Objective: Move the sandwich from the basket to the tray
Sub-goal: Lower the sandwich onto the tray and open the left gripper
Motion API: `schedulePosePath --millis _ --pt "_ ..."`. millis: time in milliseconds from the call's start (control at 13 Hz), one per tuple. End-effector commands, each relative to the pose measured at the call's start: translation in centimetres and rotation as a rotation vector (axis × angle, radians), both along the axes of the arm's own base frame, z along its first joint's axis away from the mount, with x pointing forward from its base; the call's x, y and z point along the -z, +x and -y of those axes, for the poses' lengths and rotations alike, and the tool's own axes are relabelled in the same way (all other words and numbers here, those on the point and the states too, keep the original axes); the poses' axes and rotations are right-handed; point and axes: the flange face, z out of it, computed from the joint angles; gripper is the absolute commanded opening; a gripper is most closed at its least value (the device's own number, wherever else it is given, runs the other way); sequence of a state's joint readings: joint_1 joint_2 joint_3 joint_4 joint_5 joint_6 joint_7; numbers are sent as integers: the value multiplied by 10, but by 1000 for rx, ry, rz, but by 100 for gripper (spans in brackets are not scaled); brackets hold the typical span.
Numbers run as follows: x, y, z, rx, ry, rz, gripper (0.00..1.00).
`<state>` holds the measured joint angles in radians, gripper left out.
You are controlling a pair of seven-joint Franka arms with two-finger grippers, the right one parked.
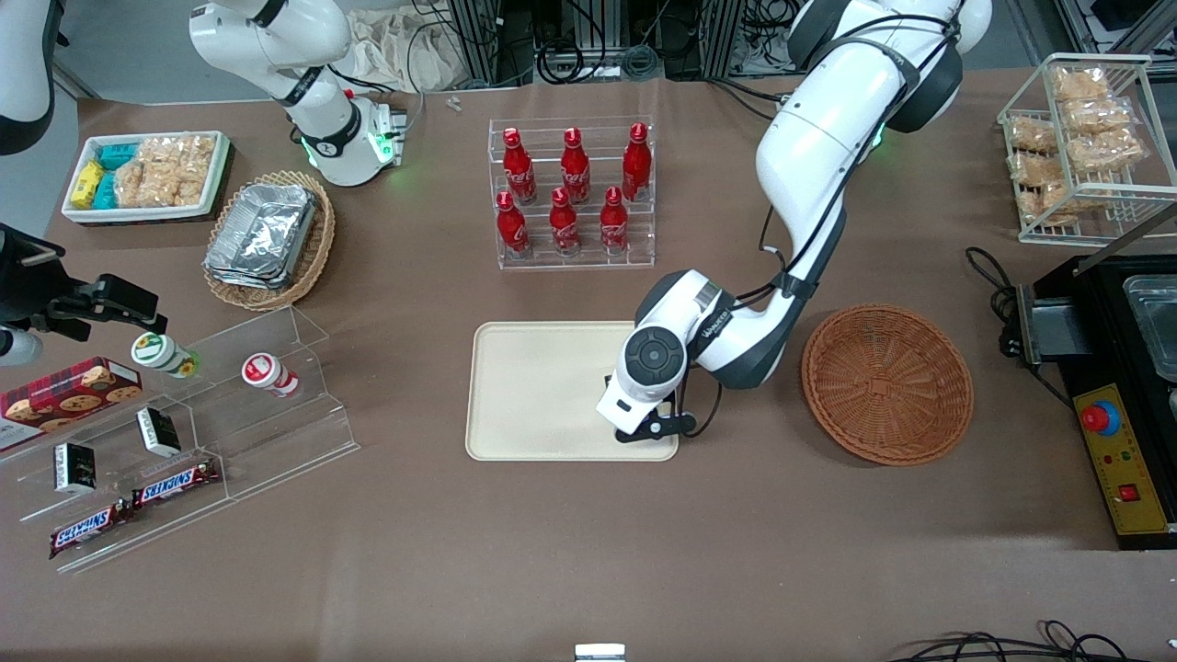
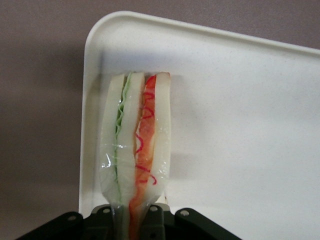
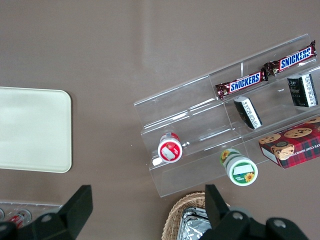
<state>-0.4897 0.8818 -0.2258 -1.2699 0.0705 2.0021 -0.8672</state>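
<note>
White bread wrapped in clear film makes up the sandwich (image 2: 135, 150), a wedge with a light green layer and an orange-red layer showing along its edge. The claw (image 2: 135, 220) is narrowed onto its base and holds it, the black fingers (image 2: 160, 217) pressing the wrapped bread from both sides. In the wrist view the sandwich hangs just above the cream tray (image 2: 240, 125), close to a rounded corner and the low rim.

In the front view the claw (image 1: 644, 418) sits right of the frame's centre, over the tray's (image 1: 533, 386) corner nearest the reddish-brown wicker basket (image 1: 887, 382). The basket lies just right of the tray on the brown worktop (image 1: 588, 552) and holds nothing. Most of the tray's surface is bare. Above the tray stands a clear rack of red bottles (image 1: 572, 198).
</note>
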Motion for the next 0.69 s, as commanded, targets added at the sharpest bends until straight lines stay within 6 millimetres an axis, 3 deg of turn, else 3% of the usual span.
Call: schedulePosePath --millis 0,154,308,538,615 --pt "1 -6 6 -54 17 13 100" --pt "-15 -1 2 -61 15 25 100" --pt "-56 5 -6 -70 14 54 100" --pt "-129 20 -51 -111 70 60 100" --pt "-152 28 -75 -134 88 62 100"
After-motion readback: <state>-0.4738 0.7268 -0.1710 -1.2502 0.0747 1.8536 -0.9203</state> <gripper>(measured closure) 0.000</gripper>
